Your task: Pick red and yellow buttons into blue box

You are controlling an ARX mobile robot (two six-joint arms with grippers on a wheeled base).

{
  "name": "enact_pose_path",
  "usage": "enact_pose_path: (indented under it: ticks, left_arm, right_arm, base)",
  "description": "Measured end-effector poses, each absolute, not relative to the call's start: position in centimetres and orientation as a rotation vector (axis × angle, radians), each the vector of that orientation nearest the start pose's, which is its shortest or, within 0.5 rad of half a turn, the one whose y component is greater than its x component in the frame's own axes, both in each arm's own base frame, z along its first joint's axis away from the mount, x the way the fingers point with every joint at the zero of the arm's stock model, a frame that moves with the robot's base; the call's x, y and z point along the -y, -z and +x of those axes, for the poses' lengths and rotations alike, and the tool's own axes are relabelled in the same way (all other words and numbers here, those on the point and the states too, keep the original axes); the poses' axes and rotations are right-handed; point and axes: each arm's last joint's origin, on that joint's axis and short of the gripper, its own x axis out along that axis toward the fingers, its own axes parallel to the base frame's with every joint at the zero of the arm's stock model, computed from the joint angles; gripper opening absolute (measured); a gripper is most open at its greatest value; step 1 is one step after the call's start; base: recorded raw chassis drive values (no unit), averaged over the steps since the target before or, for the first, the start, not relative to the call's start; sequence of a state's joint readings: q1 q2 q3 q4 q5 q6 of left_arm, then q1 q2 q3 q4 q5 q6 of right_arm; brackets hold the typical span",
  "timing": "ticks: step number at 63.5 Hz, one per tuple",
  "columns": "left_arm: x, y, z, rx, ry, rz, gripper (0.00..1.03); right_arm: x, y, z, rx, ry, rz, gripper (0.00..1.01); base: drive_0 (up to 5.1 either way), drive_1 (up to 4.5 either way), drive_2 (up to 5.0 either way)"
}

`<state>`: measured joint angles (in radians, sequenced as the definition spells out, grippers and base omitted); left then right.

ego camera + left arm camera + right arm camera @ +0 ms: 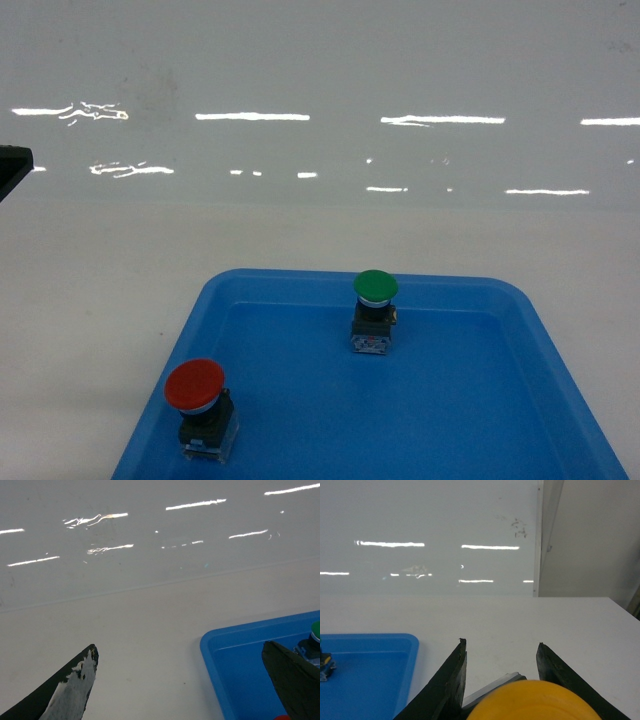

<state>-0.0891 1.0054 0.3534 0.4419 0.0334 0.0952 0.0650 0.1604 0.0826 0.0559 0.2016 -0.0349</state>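
The red button [196, 390] stands upright in the near left part of a shallow blue tray [300, 278]; its red cap [282, 717] barely shows at the bottom edge of the left wrist view. The yellow button [535, 702] fills the bottom of the right wrist view, and my right gripper [501, 645] is shut on it, held above the white table right of the tray [395, 637]. Over the tray's left corner [215, 645] my left gripper [185, 680] is open and holds nothing. The blue box is the tray. Only the edge of my left gripper shows in the head view.
A green-capped button [374, 310] stands in the tray's far middle, also seen as the green button [315, 630]. A glossy white wall [320, 100] runs behind the table. My left gripper [10, 165] pokes in at the head view's left edge. The table's right edge [625, 610] is close.
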Motion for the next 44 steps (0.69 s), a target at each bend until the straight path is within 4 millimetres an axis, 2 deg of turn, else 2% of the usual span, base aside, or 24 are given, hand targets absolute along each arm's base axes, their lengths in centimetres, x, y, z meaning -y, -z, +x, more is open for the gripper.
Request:
enact_pose_path:
  ticks: [16,24,44]
  left_arm:
    - [2.3,-20.5,20.1,-0.217,0.114,0.107,0.98]
    - [3.0,-19.9,20.2,-0.264,0.136,0.102,0.98]
    - [5.0,-18.5,21.8,-0.374,0.193,0.113,0.98]
  right_arm:
    - [-0.1,-18.2,10.3,-0.015,0.139,-0.020,0.39]
    - [-0.1,-18.2,10.3,-0.015,0.139,-0.020,0.39]
    - [-0.1,-18.2,10.3,-0.015,0.139,-0.020,0.39]
  base:
    - [0.0,0.00,0.0]
    - [0.0,0.00,0.0]
    - [0.0,0.00,0.0]
